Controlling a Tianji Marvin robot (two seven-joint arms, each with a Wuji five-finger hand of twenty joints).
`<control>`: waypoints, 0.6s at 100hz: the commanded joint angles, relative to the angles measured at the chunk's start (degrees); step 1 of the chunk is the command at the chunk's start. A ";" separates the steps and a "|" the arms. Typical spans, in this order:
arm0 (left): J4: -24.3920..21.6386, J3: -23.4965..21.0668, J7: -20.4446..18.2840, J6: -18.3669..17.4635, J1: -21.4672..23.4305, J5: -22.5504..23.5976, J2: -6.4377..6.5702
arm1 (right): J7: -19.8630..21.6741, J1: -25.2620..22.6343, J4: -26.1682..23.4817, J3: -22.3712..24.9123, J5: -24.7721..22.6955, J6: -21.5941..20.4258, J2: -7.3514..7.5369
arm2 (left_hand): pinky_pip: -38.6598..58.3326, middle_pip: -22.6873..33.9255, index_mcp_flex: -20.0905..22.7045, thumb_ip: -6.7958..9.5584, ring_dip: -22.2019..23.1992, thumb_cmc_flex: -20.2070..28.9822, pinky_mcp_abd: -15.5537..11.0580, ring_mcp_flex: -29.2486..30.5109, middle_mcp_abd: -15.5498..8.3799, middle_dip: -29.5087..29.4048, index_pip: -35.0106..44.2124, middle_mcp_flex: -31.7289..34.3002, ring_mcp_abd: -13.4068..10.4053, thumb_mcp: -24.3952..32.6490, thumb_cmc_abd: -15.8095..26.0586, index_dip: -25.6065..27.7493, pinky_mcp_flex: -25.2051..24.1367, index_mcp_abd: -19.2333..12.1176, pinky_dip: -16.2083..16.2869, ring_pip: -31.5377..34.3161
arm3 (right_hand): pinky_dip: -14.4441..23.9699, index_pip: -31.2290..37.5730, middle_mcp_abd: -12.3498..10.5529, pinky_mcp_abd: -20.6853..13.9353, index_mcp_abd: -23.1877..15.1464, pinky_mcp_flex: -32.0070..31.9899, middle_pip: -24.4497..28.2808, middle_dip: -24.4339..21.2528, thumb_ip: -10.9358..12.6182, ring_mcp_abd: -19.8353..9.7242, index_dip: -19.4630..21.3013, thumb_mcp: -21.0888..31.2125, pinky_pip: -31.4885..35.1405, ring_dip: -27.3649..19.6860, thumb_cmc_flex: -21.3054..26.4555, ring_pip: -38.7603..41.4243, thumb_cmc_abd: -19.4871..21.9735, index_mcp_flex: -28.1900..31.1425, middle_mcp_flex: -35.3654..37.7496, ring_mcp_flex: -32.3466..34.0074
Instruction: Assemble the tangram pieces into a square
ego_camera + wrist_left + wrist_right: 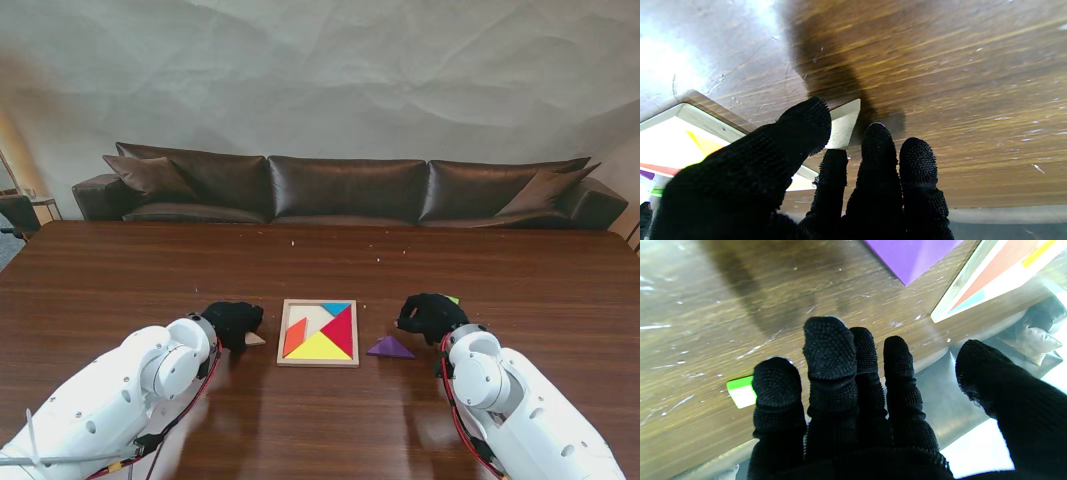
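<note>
The wooden tray point(318, 363) lies at the table's middle with orange, yellow, red and blue pieces in it. A purple triangle point(390, 347) rests on the table just right of the tray. My left hand point(233, 322) sits left of the tray, its thumb and fingers closing around a pale wooden piece point(255, 340) at table level; the left wrist view shows that piece point(843, 125) between thumb point(806, 123) and fingers. My right hand point(432, 315) is right of the tray, fingers spread, holding nothing. A green piece point(740, 391) lies beside its outer finger.
The tray's rim point(706, 121) shows close to my left thumb, and its corner point(953, 296) lies ahead of my right hand with the purple triangle point(910, 256) beside it. A dark sofa point(350, 190) stands beyond the table's far edge.
</note>
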 commanded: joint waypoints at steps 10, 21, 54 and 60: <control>2.34 1.41 -2.47 -0.12 1.78 0.07 0.21 | 1.00 -0.12 0.03 -0.20 0.06 -0.20 -0.18 | 5.27 15.54 2.04 -2.24 1.69 3.95 -2.22 3.82 -7.83 10.40 3.04 17.30 -2.32 -0.64 -3.79 1.13 2.00 -0.39 1.83 7.38 | -0.40 0.67 0.79 -0.20 0.11 -0.75 0.58 -0.68 0.16 0.76 0.01 0.07 1.21 0.26 -0.85 0.50 -0.61 0.80 0.32 0.74; 2.50 1.79 -2.24 -0.09 1.61 0.52 0.25 | 1.26 -0.10 0.06 -0.27 0.09 -0.34 -0.12 | 6.86 15.03 3.50 -2.47 2.50 5.65 -1.64 4.80 -8.54 14.04 5.03 20.38 -2.92 -2.45 -4.09 1.93 2.20 -1.36 2.65 10.82 | -0.41 0.67 0.77 -0.20 -0.03 -0.75 0.56 -0.69 0.17 0.50 0.02 0.01 1.21 0.25 -0.89 0.50 -0.53 0.88 0.33 0.79; 2.89 2.14 -1.46 -0.49 1.42 1.42 0.29 | 1.38 0.00 0.22 -0.36 0.31 -0.41 -0.13 | 9.23 13.09 7.00 -2.45 2.22 7.95 -0.11 7.67 -10.73 16.50 11.24 26.62 -1.24 -3.53 -3.95 1.44 3.65 -5.35 3.74 12.53 | -0.39 0.63 0.78 -0.17 0.09 -0.85 0.55 -0.68 0.22 0.65 0.04 -0.14 1.20 0.26 -0.96 0.50 -0.26 0.93 0.34 0.72; 3.13 2.29 -1.12 -0.69 1.33 1.60 0.29 | 1.44 0.01 0.23 -0.36 0.32 -0.38 -0.12 | 9.96 14.09 7.93 -2.51 2.27 8.52 1.04 8.43 -11.86 16.90 12.95 28.44 -0.62 -3.41 -3.98 0.99 3.99 -6.23 4.16 13.01 | -0.37 0.59 0.83 -0.10 0.12 -0.82 0.54 -0.68 0.23 0.60 0.03 -0.16 1.23 0.26 -0.95 0.51 -0.24 0.87 0.35 0.73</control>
